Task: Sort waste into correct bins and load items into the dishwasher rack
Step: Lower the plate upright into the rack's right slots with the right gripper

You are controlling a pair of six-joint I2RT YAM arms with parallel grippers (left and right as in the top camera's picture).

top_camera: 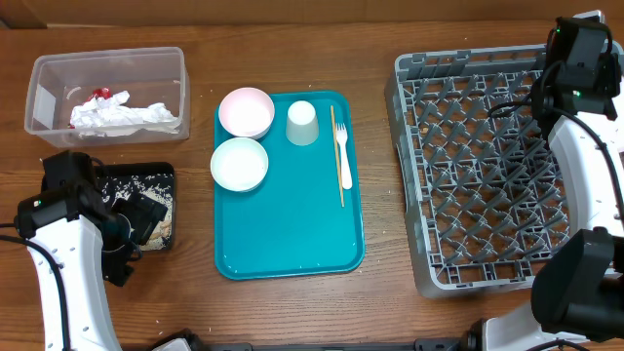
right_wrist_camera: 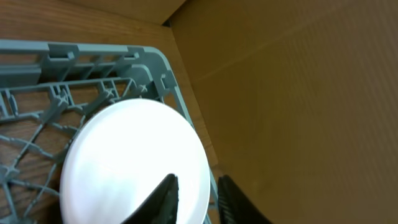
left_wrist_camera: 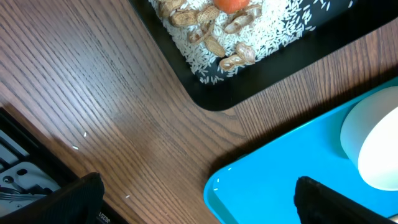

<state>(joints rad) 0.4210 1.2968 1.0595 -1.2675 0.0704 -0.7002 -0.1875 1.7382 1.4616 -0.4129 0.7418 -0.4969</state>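
Over beyond the left gripper [left_wrist_camera: 198, 186], off to its left side, stands the clear bin [top_camera: 107, 53], holding crumpled white waste [top_camera: 122, 115] and a small red scrap [top_camera: 99, 95]. That gripper hangs low over the wooden table [left_wrist_camera: 93, 81] with its dark fingers [left_wrist_camera: 68, 202] spread wide apart and nothing between them. Just ahead of it lies the black tray [left_wrist_camera: 273, 74], one rounded corner toward the fingers, filled with rice [left_wrist_camera: 273, 31], peanuts [left_wrist_camera: 239, 57] and an orange-red round thing [left_wrist_camera: 231, 4] that the top edge of the wrist view cuts off. Close to the right-hand finger sits the near corner of the teal tray [left_wrist_camera: 267, 180], apart from the black tray with a strip of bare wood between them. On the teal tray, nearest this gripper, is the white bowl [left_wrist_camera: 373, 143]; farther off are the pink bowl [top_camera: 246, 111], an upturned pale cup [top_camera: 302, 123], a wooden chopstick [top_camera: 336, 146] and a white fork [top_camera: 344, 156], the last two lying side by side. Well away from the left gripper, past the teal tray, is the grey dish rack [top_camera: 468, 175]. The right gripper [right_wrist_camera: 196, 196] hovers above the rack's far right corner and is slightly open around the rim of a white plate [right_wrist_camera: 130, 155], one finger across the plate's face and the other behind its edge. The plate is just ahead of the fingers over the rack's grid; whether it touches the rack cannot be told. Beside this gripper, on its outer side, rises a brown cardboard wall [right_wrist_camera: 298, 93].
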